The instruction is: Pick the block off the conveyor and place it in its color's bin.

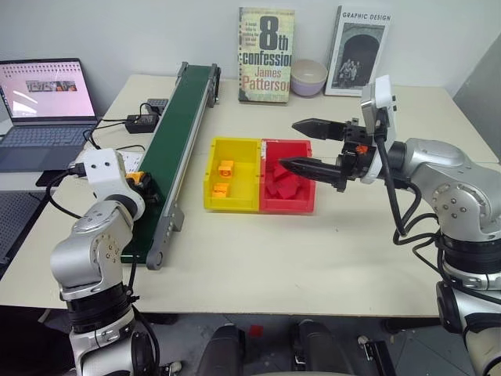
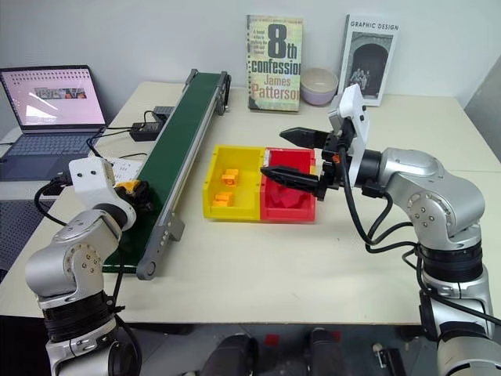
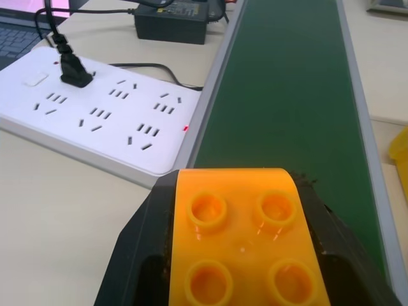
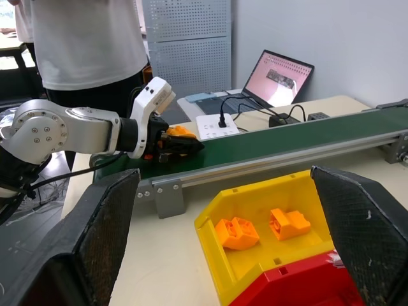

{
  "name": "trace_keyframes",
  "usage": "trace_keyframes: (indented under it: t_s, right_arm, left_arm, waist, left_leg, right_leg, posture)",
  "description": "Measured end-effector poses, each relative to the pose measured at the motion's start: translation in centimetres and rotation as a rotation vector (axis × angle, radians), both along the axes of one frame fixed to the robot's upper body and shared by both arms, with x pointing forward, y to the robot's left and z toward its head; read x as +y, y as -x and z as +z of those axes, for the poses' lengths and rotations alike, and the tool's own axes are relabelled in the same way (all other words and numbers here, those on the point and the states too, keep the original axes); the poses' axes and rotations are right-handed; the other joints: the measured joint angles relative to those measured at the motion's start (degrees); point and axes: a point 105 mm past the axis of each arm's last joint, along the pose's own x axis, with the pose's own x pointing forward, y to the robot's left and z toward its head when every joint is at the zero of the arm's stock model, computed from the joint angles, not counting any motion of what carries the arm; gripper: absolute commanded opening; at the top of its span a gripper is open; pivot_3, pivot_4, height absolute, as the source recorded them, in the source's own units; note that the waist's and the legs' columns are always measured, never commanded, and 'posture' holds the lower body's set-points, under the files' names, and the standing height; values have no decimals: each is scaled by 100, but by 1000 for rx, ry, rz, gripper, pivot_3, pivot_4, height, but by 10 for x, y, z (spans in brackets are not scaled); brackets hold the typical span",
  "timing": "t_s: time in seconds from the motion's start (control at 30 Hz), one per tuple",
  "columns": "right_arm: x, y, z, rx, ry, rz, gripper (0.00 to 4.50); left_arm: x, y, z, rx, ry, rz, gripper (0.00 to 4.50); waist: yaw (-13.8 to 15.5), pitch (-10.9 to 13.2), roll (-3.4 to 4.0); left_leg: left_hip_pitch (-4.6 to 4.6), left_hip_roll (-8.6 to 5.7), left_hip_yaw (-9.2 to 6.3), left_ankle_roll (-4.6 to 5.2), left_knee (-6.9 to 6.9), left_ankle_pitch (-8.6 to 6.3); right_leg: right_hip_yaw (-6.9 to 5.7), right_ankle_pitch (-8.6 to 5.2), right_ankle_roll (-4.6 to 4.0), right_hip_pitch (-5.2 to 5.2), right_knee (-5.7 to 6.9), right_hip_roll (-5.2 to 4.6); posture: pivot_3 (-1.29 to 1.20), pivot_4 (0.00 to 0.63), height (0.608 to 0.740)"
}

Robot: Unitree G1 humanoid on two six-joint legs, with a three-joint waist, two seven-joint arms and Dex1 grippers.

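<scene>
A: Status? Start with the big items.

B: Conveyor (image 1: 174, 137) runs lengthwise down the table's left side, belt bare ahead of the arm. Yellow bin (image 1: 213, 174) sits just right of it, joined to a red bin (image 1: 305, 200); two orange pieces already lie in the yellow one, dark red blocks in the other. The pick looks done. Left gripper (image 4: 182, 141) is clamped on the block (image 3: 245, 239), studs up, black fingers (image 3: 137, 245) hard against both its sides, at the conveyor's near end over the left rail. Placing is what's left.

A: Right arm?

B: Right gripper (image 1: 309, 146) hangs over the red bin, jaws spread wide, nothing between them.

A: Room to move?

B: Judging from the head views, the carry must cross the belt and its right-hand rail, then the bin's near wall. Table between rail and bin is narrow. The yellow tray has free floor beside the two pieces. The right gripper stands near that path, over the neighbouring tray. A power strip (image 3: 95, 111) and cables lie left of the rail.
</scene>
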Motion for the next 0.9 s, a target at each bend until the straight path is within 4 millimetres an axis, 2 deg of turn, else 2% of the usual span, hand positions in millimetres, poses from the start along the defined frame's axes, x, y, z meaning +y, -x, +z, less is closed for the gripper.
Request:
trace_keyframes:
  t_s: [0.1,0.2,0.23,0.3,0.33,0.5,0.63,0.7,0.8,0.9]
  right_arm:
    - [-3,2,-8,11,11,-17,4500]
    - [-8,9,-19,-3,58,-52,4500]
    - [-11,10,-22,-16,81,-77,4500]
    - [-20,10,-25,-35,87,-155,4500]
    - [-25,9,-26,-49,76,-221,4500]
    - [-43,10,-23,-77,41,-428,4500]
    - [-46,20,-34,-58,66,-492,4500]
    - [-43,26,-38,-52,70,-505,4500]
    - [-40,29,-37,-56,61,-527,4500]
    - [-40,30,-36,-57,57,-550,4500]
  left_arm:
    - [-4,-9,11,-14,-11,-42,1546]
    - [-31,-30,51,-92,-60,-227,1546]
    - [-44,-34,64,-118,-84,-314,1546]
    - [-77,-43,73,-120,-112,-497,1546]
    - [-99,-48,73,-104,-134,-625,1546]
    - [-177,-53,81,-118,-184,-1017,1546]
    - [-219,-49,70,-111,-254,-1265,1546]
    - [-237,-48,50,-67,-307,-1398,1546]
    - [-247,-48,25,-11,-345,-1502,1546]
    - [-247,-57,27,-18,-406,-1506,1546]
  waist:
    - [33,1,-1]
    - [92,1,-2]
    - [94,1,-3]
    - [98,1,-3]
    - [115,1,-3]
    - [129,1,-2]
    - [80,1,-1]
    - [71,1,0]
    - [4,2,-1]
    - [4,2,-1]
  left_leg:
    - [-4,-2,-5,0,3,0]
    - [-9,-11,0,-1,5,0]
    - [-6,-13,10,0,4,0]
    - [-6,-15,23,1,2,-1]
    - [-11,-16,16,0,3,-1]
    - [-11,-11,16,0,-2,-1]
    - [-9,-6,13,1,-7,-1]
    - [-8,-5,18,2,-6,-1]
    - [-11,-5,25,3,-1,0]
    - [-13,-6,21,4,1,0]
  right_leg:
    - [-7,0,0,0,0,11]
    - [-9,0,0,0,-3,13]
    - [-7,0,0,0,-8,11]
    - [-2,0,1,-1,-12,9]
    - [-6,0,1,-2,-12,10]
    - [-3,-1,1,-7,-10,13]
    - [-3,-5,-4,-7,-8,19]
    - [-6,-6,-5,-9,-6,24]
    - [-2,-7,-3,-11,-8,25]
    - [-5,-14,11,-11,-8,25]
  posture:
    - [0,150,740]
    - [0,150,740]
    - [0,150,740]
    - [0,150,740]
    - [0,150,740]
    - [0,150,740]
    - [0,150,740]
    - [0,150,740]
    - [0,150,740]
    - [0,150,740]
